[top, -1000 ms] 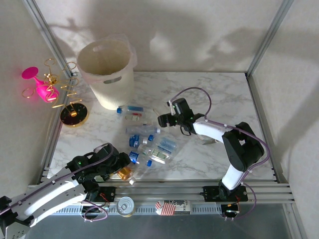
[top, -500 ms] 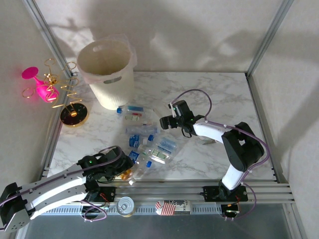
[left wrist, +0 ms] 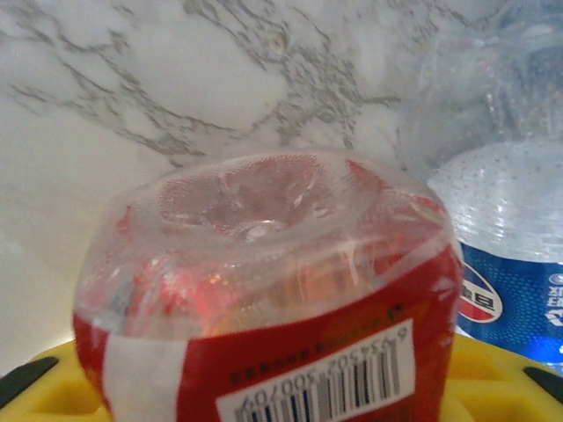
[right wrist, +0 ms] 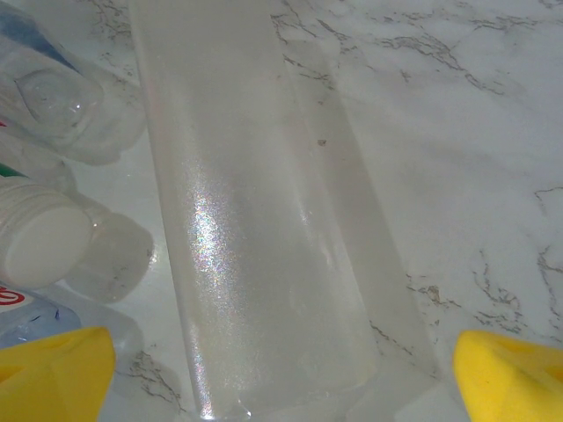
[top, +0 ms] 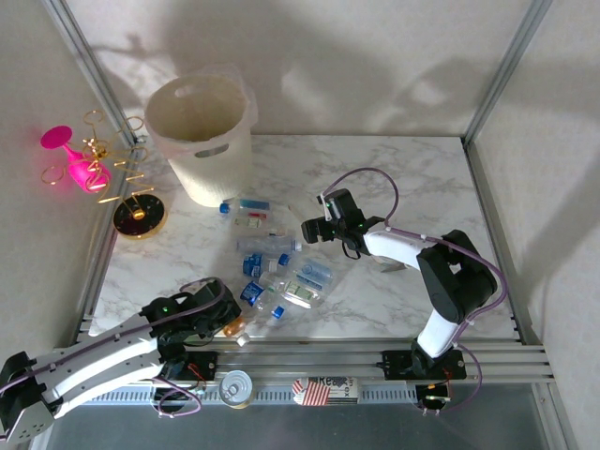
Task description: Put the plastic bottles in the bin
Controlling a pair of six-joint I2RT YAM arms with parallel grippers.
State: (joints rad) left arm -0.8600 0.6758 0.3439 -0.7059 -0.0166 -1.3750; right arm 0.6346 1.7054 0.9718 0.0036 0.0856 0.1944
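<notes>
Gripping a red-labelled bottle [left wrist: 264, 290] at the tabletop's [top: 422, 178] near edge, left gripper [top: 227, 322] is clamped on it. Right gripper [top: 309, 230], mid-tabletop, gapes wide, clear plastic object [right wrist: 255, 220] lying loose between its fingertips [right wrist: 53, 369].

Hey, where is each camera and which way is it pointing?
Top external: above and behind the arm bases, looking down on the marble table, bin and bottles; left arm and right arm show.
Left wrist: low over the table, facing a red-labelled bottle between its yellow fingers.
Right wrist: looking down at a long clear container inside the open right pincer.
Shared: all show the marble table.
</notes>
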